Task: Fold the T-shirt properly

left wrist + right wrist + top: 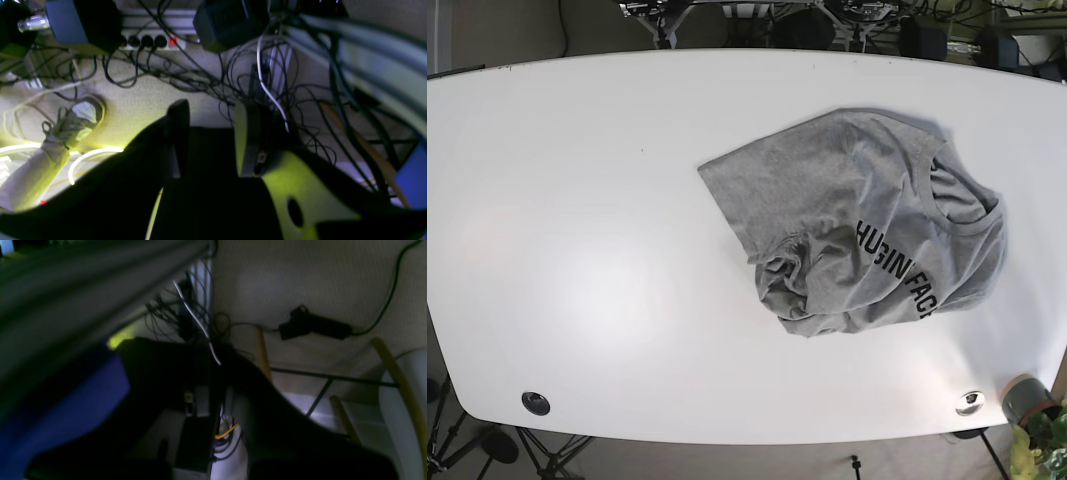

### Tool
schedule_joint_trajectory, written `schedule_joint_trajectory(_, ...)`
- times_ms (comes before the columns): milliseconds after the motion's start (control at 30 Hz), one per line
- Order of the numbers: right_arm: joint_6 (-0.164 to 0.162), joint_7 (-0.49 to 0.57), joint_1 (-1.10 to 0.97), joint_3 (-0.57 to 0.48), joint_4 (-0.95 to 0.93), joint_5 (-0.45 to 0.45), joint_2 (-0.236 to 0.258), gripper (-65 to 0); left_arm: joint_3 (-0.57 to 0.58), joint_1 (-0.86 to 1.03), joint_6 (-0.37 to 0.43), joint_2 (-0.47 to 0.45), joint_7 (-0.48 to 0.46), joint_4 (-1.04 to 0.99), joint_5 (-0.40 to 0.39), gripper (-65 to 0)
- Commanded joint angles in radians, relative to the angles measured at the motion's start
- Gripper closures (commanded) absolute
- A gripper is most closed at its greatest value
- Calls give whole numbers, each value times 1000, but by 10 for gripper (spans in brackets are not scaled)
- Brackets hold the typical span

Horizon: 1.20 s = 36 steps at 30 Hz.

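On the right half of a white bench (577,250), a grey T-shirt (857,235) lies crumpled and unfolded, well clear of the left edge and reaching close to the right one. Its long axis runs roughly left to right: a flat corner of the hem or a sleeve points toward the bench's middle, while the ribbed neckline (962,200) opens toward the right edge. Black lettering (897,275) slants down across the chest toward the near edge, partly lost in folds, and a bunched knot of fabric (792,270) sits at the garment's near-left side. Two round metal fittings are set into the bench, one at the near-left corner (535,403), one at the near-right corner (970,402). A grey pot (1025,402) holding a green plant (1042,440) stands on the floor just off the near-right corner.

Neither arm appears over the bench. The right wrist view looks down past a dim, blurred right gripper (218,396) at floor, cables and chair legs (340,420); whether its jaws are parted or closed cannot be told. The left wrist view shows the left gripper (208,136) with jaws parted and nothing between them, above a carpeted floor strewn with cables, a power strip (150,41) and a person's shoe (75,121).
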Motion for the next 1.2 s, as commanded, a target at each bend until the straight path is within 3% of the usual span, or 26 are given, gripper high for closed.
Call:
schedule_joint_trajectory(0,4,5,-27,0,39,-2,4,-59,-1,45,0,0,-30,52,-3,-210)
schedule_joint_trajectory(400,8,2,-219,0,271,1,4,-59,-1,199,0,-6,-34,261,-3,-207)
schedule_joint_trajectory(567,11,-34,-317,0,418,4,5,-59,-1,311,0,-6,-25,434,-3,-207)
schedule_joint_trajectory(733,13,-74,-415,0,582,4,5,-59,-1,409,0,-17,58,623,-3,-206)
schedule_joint_trajectory(1033,14,-74,-575,0,829,5,5,-59,-5,595,0,-35,67,913,-3,-204)
schedule_joint_trajectory(1167,59,-75,-641,0,925,5,5,-59,-53,677,0,-32,67,1023,-2,-204)
